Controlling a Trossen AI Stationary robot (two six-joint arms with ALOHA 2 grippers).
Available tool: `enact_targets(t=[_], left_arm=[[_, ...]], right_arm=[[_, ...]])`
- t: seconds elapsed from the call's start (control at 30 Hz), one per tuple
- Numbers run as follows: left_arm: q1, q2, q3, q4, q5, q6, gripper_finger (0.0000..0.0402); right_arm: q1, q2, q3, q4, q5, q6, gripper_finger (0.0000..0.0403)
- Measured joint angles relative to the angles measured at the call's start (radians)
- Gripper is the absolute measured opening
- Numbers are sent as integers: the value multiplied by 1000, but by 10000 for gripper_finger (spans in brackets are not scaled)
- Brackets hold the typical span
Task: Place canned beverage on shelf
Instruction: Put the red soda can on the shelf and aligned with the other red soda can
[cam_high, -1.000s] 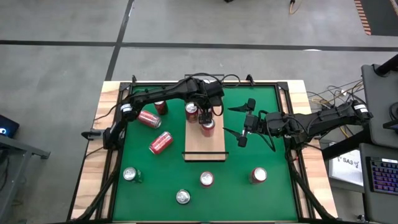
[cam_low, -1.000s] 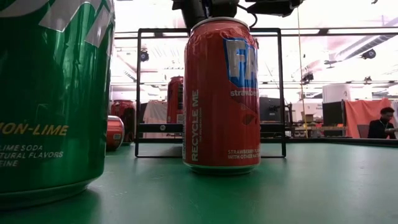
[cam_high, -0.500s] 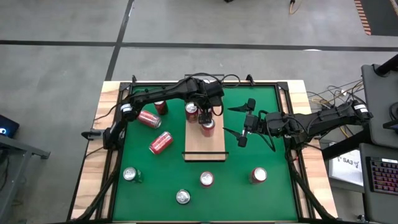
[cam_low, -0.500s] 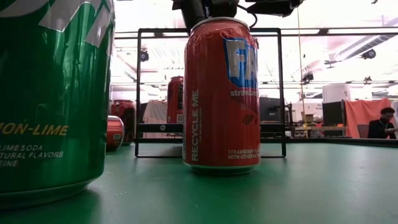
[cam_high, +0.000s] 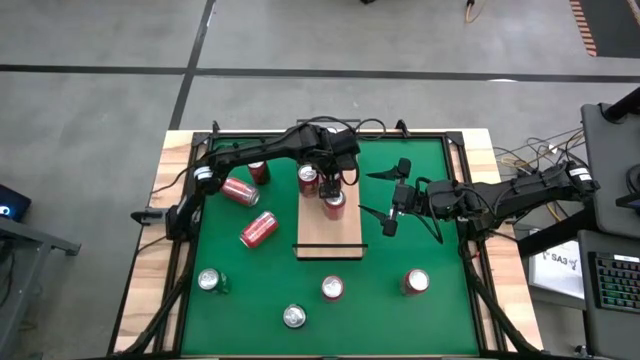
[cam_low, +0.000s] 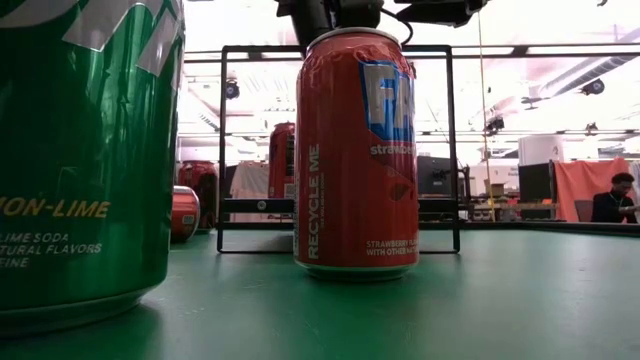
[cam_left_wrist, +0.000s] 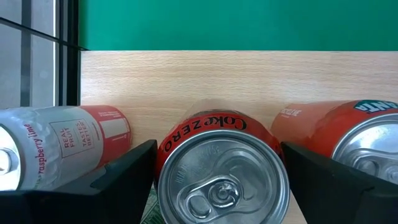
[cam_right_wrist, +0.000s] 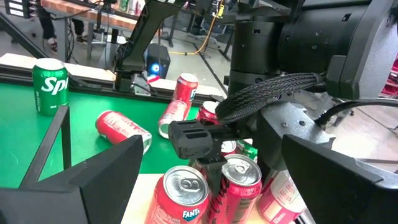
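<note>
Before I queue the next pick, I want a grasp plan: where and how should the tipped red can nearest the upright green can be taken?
Take the tipped red can around the middle of its body, coming straight down from above. It lies slanted on the green mat, curved sides exposed, so close across its width, square to its long axis.

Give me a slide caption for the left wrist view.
Left end effector straddles an upright Coke Zero can on the shelf, cans on either side.

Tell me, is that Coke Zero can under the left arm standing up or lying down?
Standing. The left wrist view looks straight down on the Coke Zero can's round lid and pull tab, on the shelf.
</note>
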Motion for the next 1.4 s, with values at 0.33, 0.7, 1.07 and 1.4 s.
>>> enact_targets(t=[0.33,0.7,1.07,1.4], left_arm=[[0,-3,0,1,0,0,349],[0,-16,72,-58,0,7,361],[-26,-273,48,46,27,-59,362],[-84,-661,-565,512,-10,-80,331]], right_arm=[[0,0,0,0,0,0,373],[-3,0,0,7,1,45,373],[-68,2,0,35,3,247,340],[-96,3,0,42,-1,314,220]])
